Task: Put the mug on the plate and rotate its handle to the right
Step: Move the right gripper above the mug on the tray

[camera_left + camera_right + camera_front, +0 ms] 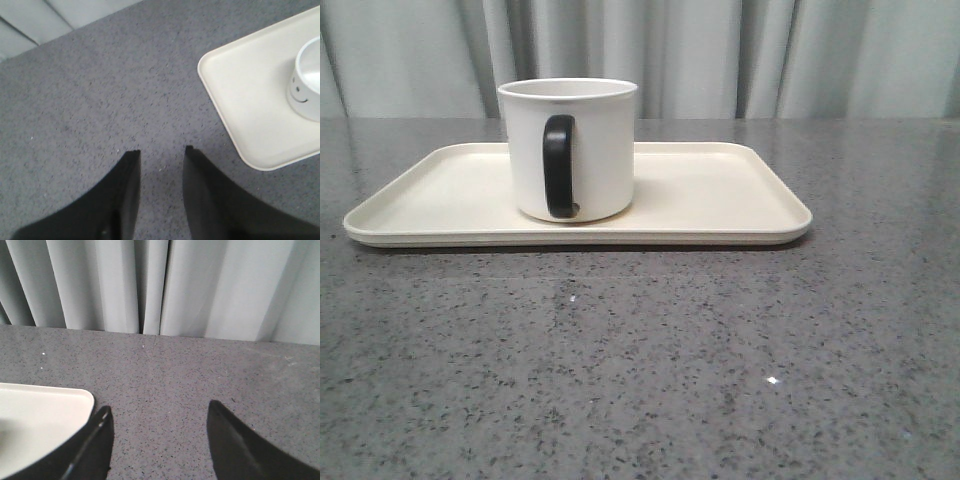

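The mug [568, 150] stood on the plate [720, 200], left of its centre, with the handle [558, 166] facing near. Both the left gripper [161, 150] and the right gripper [159, 410] were spread and empty, so one should have gripped the rim and turned the mug slowly, keeping it upright.

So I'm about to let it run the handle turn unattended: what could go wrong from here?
The handle faces the camera, not right, so the mug still needs a turn. Twisting it could drag the light plate across the smooth table. Both grippers, left gripper and right gripper, are open and away from the mug, so a badly aimed approach might knock it.
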`<state>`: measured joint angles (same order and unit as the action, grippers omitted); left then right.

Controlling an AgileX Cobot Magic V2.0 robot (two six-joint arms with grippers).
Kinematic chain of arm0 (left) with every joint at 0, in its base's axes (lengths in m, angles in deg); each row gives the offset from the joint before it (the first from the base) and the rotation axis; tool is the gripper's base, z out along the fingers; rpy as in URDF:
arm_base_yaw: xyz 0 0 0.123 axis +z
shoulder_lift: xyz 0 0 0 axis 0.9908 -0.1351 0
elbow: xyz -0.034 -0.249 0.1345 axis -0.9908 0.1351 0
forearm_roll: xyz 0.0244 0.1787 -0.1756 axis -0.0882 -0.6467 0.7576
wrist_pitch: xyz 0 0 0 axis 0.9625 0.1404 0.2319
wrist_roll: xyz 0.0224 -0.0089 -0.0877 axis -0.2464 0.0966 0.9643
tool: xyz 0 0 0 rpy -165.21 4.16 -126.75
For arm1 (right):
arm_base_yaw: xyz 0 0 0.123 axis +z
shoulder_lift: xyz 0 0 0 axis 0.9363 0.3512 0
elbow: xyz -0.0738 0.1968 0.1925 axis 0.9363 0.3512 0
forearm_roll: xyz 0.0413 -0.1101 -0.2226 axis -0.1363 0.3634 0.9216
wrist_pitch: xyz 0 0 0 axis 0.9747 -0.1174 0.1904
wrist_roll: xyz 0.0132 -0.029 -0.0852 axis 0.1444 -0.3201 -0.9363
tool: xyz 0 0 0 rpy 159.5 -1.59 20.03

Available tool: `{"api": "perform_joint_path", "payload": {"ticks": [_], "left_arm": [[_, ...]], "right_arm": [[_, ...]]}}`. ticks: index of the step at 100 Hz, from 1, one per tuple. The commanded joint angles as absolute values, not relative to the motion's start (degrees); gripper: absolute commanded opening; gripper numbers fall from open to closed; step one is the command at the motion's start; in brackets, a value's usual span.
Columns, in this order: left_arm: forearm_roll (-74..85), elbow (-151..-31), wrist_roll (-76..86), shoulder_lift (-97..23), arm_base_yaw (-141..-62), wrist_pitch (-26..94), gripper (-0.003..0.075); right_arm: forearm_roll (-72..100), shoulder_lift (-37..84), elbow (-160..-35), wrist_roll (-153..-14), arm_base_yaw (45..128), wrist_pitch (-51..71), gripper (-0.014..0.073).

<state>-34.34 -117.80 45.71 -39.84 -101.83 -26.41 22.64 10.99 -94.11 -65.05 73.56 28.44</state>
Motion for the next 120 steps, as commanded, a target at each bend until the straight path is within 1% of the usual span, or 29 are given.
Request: {"api": "perform_joint_path", "payload": {"ticks": [1,18,25,32,34,39,40,41,42,55,67,78,96,110,120], "left_arm": [[-35.30,-115.38,46.28,-36.17,-99.61,-25.94,0.0221],[-36.47,-107.95,46.28,-30.42,-95.81,-23.81,0.0221],[-36.47,-105.55,46.28,-28.22,-94.62,-21.97,0.0201],[-36.58,-103.67,46.28,-26.53,-93.95,-20.13,0.0132],[-36.58,-103.20,46.28,-26.03,-93.80,-19.45,0.0093],[-36.58,-102.24,46.28,-25.45,-93.80,-18.53,0.0031],[-36.58,-101.98,46.28,-25.27,-93.80,-18.22,0.0000],[-36.58,-101.85,46.28,-25.15,-93.80,-18.06,0.0000],[-36.58,-101.72,46.28,-24.98,-93.80,-17.76,-0.0020],[-36.58,-100.68,46.28,-24.73,-93.80,-16.61,-0.0020],[-36.51,-100.68,46.28,-24.85,-93.80,-16.05,-0.0020],[-36.51,-100.68,46.28,-24.85,-93.80,-15.04,-0.0020],[-36.45,-100.68,46.28,-24.85,-93.80,-15.04,-0.0020],[-36.31,-100.68,46.28,-24.85,-93.80,-15.24,-0.0020],[-36.31,-100.68,46.28,-24.85,-93.80,-15.24,-0.0020]], "right_arm": [[22.87,10.88,-96.01,-65.45,73.23,24.50,0.0426],[22.87,10.88,-96.01,-65.45,73.23,25.06,0.0426],[22.87,10.88,-96.01,-65.45,73.23,25.18,0.0426],[22.81,10.88,-96.01,-65.45,73.23,25.14,0.0426],[22.69,10.88,-96.01,-65.45,73.28,25.14,0.0426],[22.12,10.88,-96.01,-65.45,73.34,25.19,0.0426],[21.94,10.88,-96.01,-65.45,73.40,25.19,0.0426],[21.85,10.88,-96.01,-65.45,73.40,25.19,0.0426],[21.84,10.88,-96.01,-65.45,73.41,25.19,0.0426],[21.24,11.62,-97.16,-66.19,75.29,24.77,0.0425],[19.53,14.62,-101.77,-68.42,80.31,25.72,0.0425],[18.14,19.63,-107.13,-68.42,85.47,28.22,0.0425],[16.18,29.21,-115.43,-68.42,93.38,35.64,0.0425],[14.11,35.07,-118.29,-68.42,97.60,37.91,0.0425],[10.99,38.39,-119.36,-68.42,99.17,38.63,0.0425]]}}
